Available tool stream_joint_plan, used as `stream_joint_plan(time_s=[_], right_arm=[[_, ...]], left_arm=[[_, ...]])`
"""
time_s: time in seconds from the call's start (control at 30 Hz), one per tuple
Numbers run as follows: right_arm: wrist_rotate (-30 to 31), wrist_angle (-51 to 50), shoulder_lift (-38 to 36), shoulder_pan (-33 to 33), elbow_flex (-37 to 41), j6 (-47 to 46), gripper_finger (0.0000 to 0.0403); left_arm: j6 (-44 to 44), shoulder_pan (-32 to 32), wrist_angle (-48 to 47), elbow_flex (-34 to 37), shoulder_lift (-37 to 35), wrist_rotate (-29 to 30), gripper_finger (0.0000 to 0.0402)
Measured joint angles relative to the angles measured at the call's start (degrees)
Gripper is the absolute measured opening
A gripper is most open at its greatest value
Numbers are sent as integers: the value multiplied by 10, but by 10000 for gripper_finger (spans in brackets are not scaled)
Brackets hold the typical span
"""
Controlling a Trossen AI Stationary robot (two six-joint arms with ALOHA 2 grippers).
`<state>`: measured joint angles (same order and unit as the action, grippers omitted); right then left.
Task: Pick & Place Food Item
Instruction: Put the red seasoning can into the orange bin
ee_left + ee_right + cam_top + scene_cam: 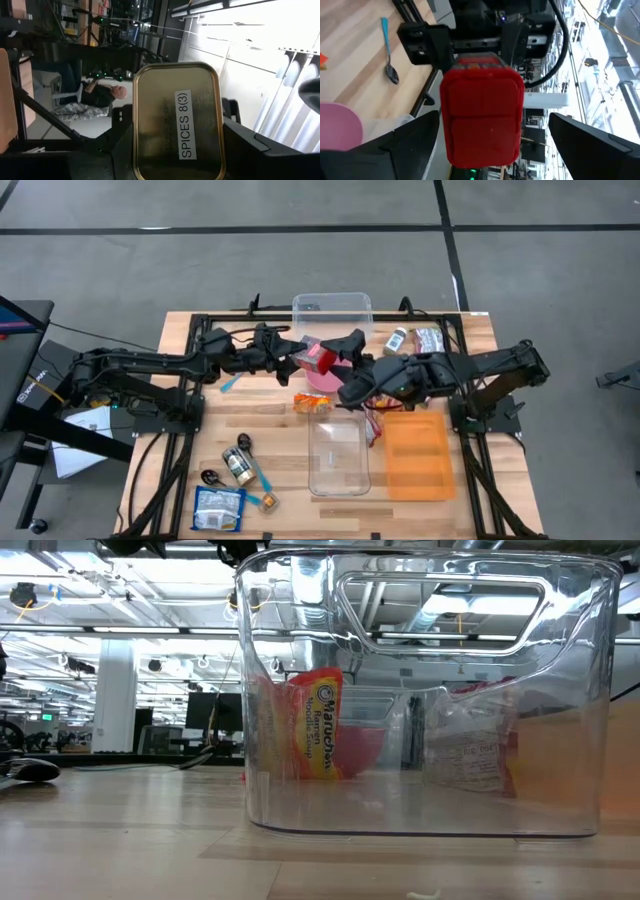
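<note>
A red spice tin (320,358) with a gold underside (175,120) labelled "SPICES 8(3)" is held in the air above a pink bowl (322,380) at mid-table. My left gripper (303,358) reaches in from the table's left and is shut on the tin. My right gripper (345,348) comes from the table's right and is open. Its two fingers (405,145) stand on either side of the tin's red lid (482,115) with gaps, not touching it. My left gripper pinches the tin between its two fingers (245,145) at the tin's two long edges, near one end (480,62). The fingers lie roughly level, coming from the table's left. The tin is lifted clear, its gold underside toward my left wrist and its red lid toward my right gripper.
A clear bin (332,310) stands at the far edge, another clear bin (338,455) near the front, with an orange bin (417,455) to its right. A ramen packet (312,402) lies by the bowl. A jar, spoons and packets (235,480) lie front left, and a jar and a packet back right.
</note>
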<state>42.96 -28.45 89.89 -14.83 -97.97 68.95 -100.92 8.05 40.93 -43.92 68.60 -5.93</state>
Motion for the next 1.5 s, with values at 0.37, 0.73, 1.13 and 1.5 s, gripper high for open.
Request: stream_joint_plan(time_s=[0.37,0.73,1.13,1.5], right_arm=[[-18,-5,5,3,0,-13,314],[-6,-5,5,12,0,5,210],[9,-3,5,11,0,4,209],[100,10,6,10,1,-30,209]], left_arm=[[1,0,0,0,0,0,212],[9,-4,3,0,0,2,212],[74,4,5,0,0,0,248],[286,49,36,0,1,-17,281]])
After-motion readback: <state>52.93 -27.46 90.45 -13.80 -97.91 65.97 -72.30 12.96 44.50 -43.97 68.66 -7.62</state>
